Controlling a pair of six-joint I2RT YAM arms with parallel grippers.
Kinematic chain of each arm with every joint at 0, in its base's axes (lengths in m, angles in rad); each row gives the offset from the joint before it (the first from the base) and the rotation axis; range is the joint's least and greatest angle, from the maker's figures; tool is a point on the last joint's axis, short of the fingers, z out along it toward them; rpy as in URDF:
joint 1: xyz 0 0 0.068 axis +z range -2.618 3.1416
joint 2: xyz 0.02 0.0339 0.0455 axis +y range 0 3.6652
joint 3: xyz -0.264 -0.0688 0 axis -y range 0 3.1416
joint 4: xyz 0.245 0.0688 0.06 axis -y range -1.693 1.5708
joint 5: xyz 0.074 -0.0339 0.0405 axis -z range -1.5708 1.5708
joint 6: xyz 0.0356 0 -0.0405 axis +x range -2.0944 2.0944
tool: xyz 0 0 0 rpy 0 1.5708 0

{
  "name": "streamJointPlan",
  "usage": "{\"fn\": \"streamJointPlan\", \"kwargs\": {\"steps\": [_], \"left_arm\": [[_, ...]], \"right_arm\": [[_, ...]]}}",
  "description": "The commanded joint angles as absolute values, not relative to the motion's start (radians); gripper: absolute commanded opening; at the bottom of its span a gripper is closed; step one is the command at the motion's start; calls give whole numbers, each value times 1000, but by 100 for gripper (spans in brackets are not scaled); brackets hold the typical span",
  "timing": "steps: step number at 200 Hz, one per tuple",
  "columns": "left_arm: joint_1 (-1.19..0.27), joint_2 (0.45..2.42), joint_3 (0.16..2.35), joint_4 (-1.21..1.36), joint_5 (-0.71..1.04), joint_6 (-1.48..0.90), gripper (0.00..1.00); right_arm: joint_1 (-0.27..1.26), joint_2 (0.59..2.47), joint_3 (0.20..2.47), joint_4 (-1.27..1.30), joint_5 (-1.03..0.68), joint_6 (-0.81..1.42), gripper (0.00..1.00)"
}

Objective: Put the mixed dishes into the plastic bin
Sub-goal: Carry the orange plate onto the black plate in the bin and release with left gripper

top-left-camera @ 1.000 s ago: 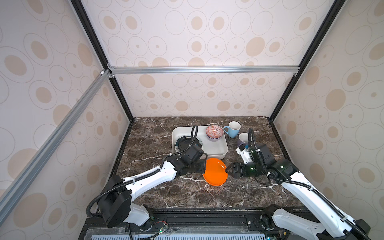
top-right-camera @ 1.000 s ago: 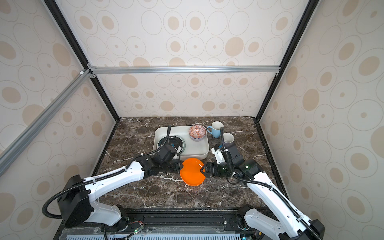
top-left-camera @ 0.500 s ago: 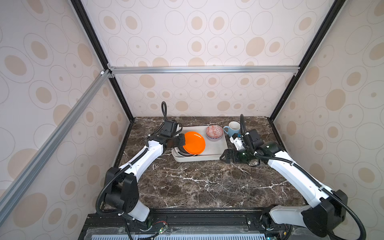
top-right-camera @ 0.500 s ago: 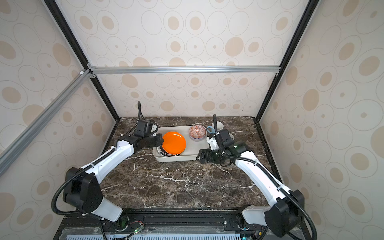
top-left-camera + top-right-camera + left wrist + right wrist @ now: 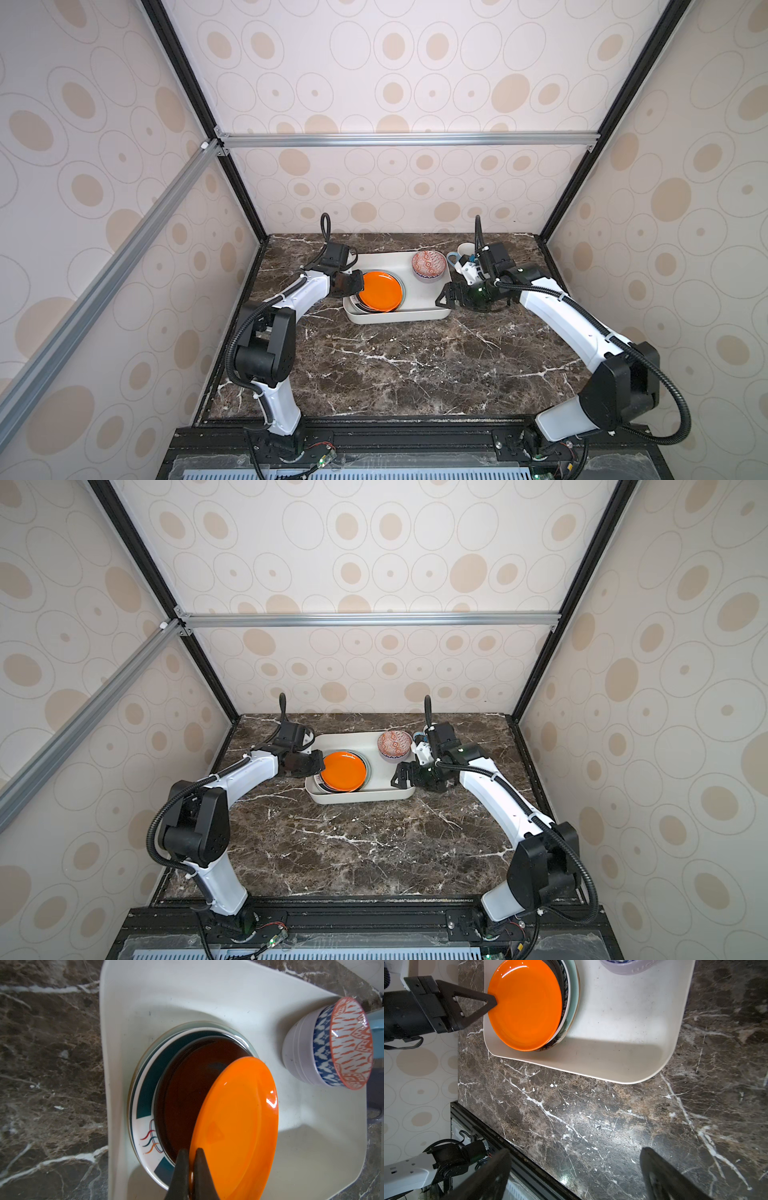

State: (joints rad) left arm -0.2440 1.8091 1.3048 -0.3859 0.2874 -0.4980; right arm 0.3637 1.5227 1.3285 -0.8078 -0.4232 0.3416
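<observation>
Left wrist view: the left end effector [image 5: 190,1152] is clenched on the rim of the orange plate [image 5: 234,1126], both fingers pinching the edge. The plate is tilted over a stack of plates lying in the white bin [image 5: 207,1001] — a dark plate [image 5: 180,1088] on top, a white plate with teal bands [image 5: 145,1088] under it and a pale green one [image 5: 245,1041] at the bottom. Whether the orange plate's lower edge touches the stack, I cannot tell.

In both top views the stack sits in the left half of the bin [image 5: 399,326], with the left end effector [image 5: 356,282] at the bin's left wall. A red-patterned bowl [image 5: 429,262] nests inside a lavender bowl [image 5: 297,1047] in the bin's far right corner. A light blue mug [image 5: 463,249] stands on the bench [image 5: 395,365] just right of that corner, outside the bin.

The right end effector [image 5: 446,297] is released — fingers spread wide and holding nothing — at the bin's right wall, near its near right corner.
</observation>
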Motion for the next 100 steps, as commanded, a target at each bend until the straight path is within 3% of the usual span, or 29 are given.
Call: {"fn": "streamJointPlan", "kwargs": {"steps": [1,56,100], "left_arm": [[-226,1832,1348,-372,294,-466,0],[-210,1850,1336,-378,264,-451,0],[-204,1847,1335,-376,259,-446,25]], "right_arm": [[355,1547,1362,-828,-446,316,100],[350,1590,1395,-832,-461,313,100],[350,1601,1405,-834,-458,314,100]]}}
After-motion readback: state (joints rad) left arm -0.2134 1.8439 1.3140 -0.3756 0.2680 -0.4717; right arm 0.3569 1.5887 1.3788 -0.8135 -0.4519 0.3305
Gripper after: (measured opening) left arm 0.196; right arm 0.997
